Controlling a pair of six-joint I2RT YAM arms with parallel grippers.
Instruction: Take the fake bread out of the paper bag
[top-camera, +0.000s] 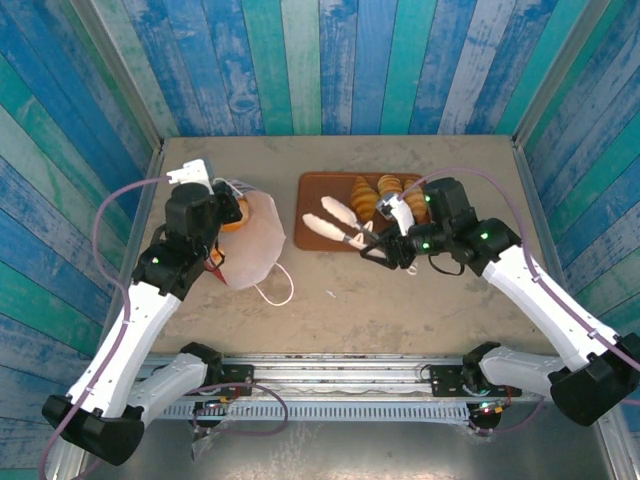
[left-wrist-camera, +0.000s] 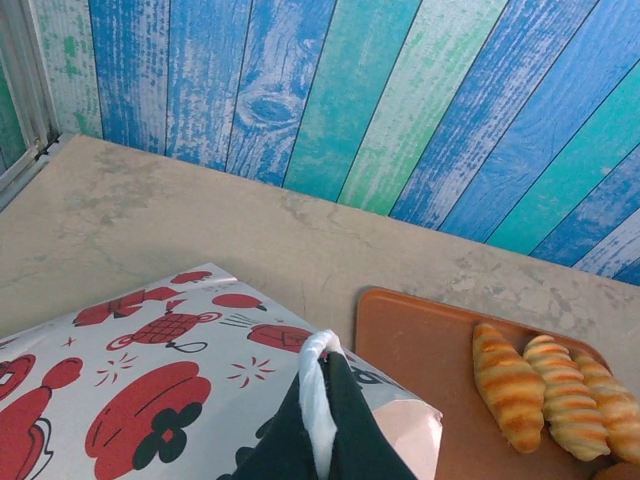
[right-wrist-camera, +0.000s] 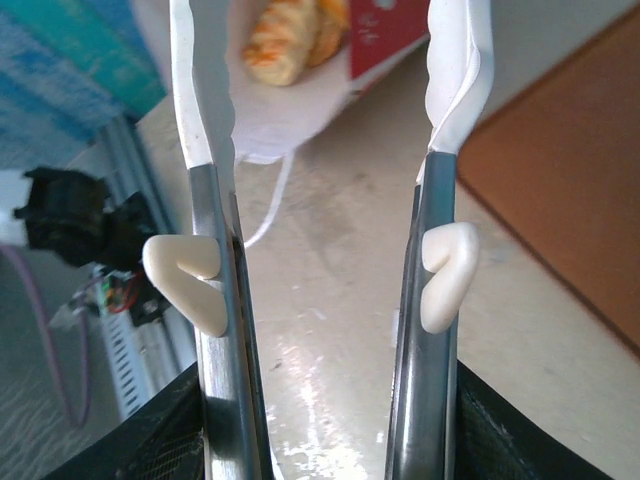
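Bread: light, hard, shiny and slippery; grab its middle.
Bag: thin, floppy paper, at nine o'clock.
Tongs: spread apart, holding nothing.

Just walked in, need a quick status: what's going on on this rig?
Bread is being unloaded from a paper bag lying on the table. The left tool is shut, pinching the bag's handle. The right tool carries tongs, open and empty, pointed toward the bag mouth, where a pastry sits inside. Three croissants lie on the brown tray.
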